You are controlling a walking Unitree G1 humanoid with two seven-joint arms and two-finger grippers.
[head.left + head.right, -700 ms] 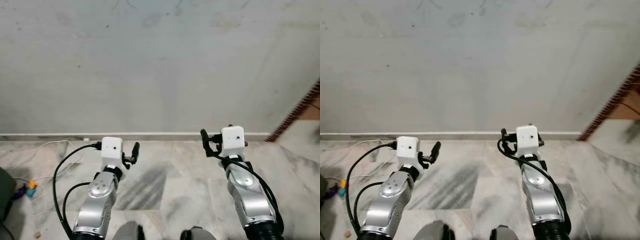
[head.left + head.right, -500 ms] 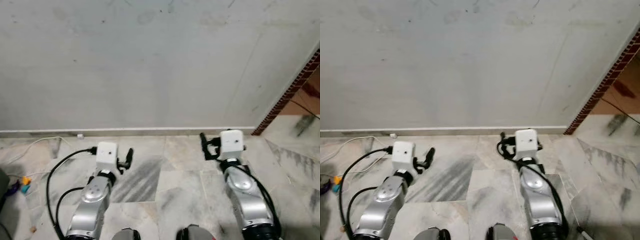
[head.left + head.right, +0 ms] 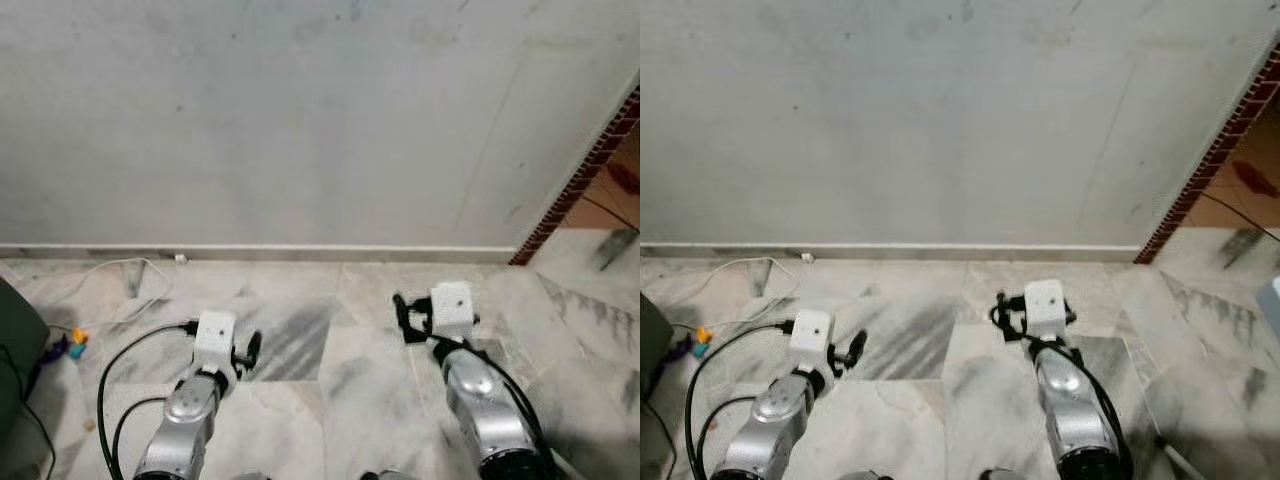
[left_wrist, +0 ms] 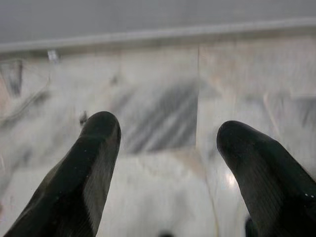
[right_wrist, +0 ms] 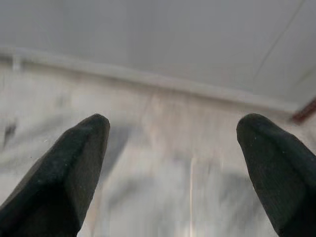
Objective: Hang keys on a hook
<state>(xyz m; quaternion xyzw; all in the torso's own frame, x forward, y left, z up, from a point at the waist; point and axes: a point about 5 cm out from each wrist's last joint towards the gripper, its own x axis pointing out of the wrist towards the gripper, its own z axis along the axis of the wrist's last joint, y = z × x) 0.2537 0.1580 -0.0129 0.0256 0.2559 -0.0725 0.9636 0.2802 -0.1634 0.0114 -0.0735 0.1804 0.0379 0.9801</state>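
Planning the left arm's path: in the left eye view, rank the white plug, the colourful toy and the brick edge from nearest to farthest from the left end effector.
From the left end effector:
1. White plug, ahead at the wall's foot, slightly to its left.
2. Colourful toy, on the floor far to its left.
3. Brick edge, far across on the robot's right.

Looking like a lived-in home interior, grey-veined marble floor meeting a bare plastered wall, white cable trailing along the skirting, brick edging showing right
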